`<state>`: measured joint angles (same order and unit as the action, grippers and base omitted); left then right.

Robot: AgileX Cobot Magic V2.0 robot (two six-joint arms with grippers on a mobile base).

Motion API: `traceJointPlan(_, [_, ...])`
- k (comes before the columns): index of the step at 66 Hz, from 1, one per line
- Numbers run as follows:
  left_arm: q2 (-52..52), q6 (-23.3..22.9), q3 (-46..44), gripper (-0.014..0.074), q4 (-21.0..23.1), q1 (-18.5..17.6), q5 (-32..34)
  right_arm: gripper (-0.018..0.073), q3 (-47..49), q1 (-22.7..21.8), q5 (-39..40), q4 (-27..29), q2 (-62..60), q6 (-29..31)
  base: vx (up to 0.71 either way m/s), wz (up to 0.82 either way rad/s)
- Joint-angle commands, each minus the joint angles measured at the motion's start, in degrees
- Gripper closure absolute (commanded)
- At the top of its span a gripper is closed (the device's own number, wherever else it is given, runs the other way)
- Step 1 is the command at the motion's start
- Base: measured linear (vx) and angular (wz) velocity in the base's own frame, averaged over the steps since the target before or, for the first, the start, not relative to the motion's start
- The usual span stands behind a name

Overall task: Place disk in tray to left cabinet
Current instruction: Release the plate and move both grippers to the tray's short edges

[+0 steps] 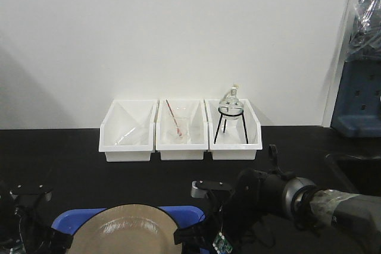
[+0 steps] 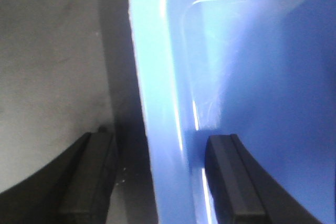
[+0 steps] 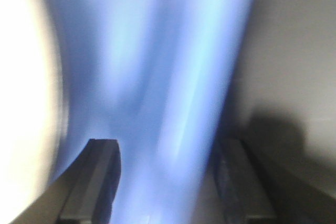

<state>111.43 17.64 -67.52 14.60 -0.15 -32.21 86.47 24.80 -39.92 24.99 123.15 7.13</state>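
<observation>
A matt black table [image 1: 71, 159] runs ahead of both claws to a plain white wall [image 1: 178, 28].

The left claw [image 1: 37, 230] sits at the near left. Its wrist view shows the left claw [image 2: 160, 137] astride the tray [image 2: 152, 77] rim. One black finger [image 2: 89, 182] is outside over the table and the other [image 2: 236, 182] is inside against the wall. A dark strip shows between the outer finger and the rim, so I cannot tell whether it is clenched.

Between the claws lies the tray [image 1: 71, 218], smooth bright blue plastic with rounded corners. On it rests the disk [image 1: 128, 230], round, shallow and glossy tan.

Well beyond them, three white plastic bins stand side by side against the wall. The left bin [image 1: 127, 130] has sloped walls. The middle bin [image 1: 181, 141] holds a clear beaker [image 1: 178, 129] with a thin red rod. The right bin [image 1: 234, 144] holds a round glass flask [image 1: 231, 102] on a black wire tripod.

The right claw [image 1: 199, 230] is at the tray's right edge. Its wrist view is blurred. The jaws of the right claw [image 3: 168, 142] stand either side of the blue rim, with the pale disk [image 3: 26, 103] just inboard. I cannot tell whether they grip.

Far to that claw's right stands a blue-grey block [image 1: 357, 99].
</observation>
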Motion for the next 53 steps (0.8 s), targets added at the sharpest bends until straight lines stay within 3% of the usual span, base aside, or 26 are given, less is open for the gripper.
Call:
traceJointPlan(1, [-1.7, -0.2, -1.1, 0.0093, 1.1, -0.2, -1.9, 0.0113, 1.4, 0.0, 0.7, 0.5, -2.4, -1.9, 0.00, 0.00])
traceJointPlan(10, [-1.7, -0.2, -1.1, 0.0095, 3.0, -0.2, -3.3, 0.0163, 1.4, 0.0, -0.1, 0.7, -1.4, -4.4, 0.00, 0.00])
traceJointPlan(22, [-1.7, -0.1, -1.1, 0.0151, 8.7, -0.3, -4.1, 0.0321, 1.4, 0.0, -1.2, 1.1, -0.5, -6.3, 0.00, 0.00])
traceJointPlan(40, [-1.7, 8.1, -1.1, 0.0406, 20.6, -0.3, -9.0, 0.0567, 1.4, -0.2, -2.7, 2.4, -0.5, -8.1, 0.00, 0.00])
traceJointPlan(53, [-1.8, 10.5, -1.1, 0.0606, 27.2, -0.3, -13.2, 0.0569, 1.4, -0.2, -4.0, 5.0, -0.6, -10.0, 0.00, 0.00])
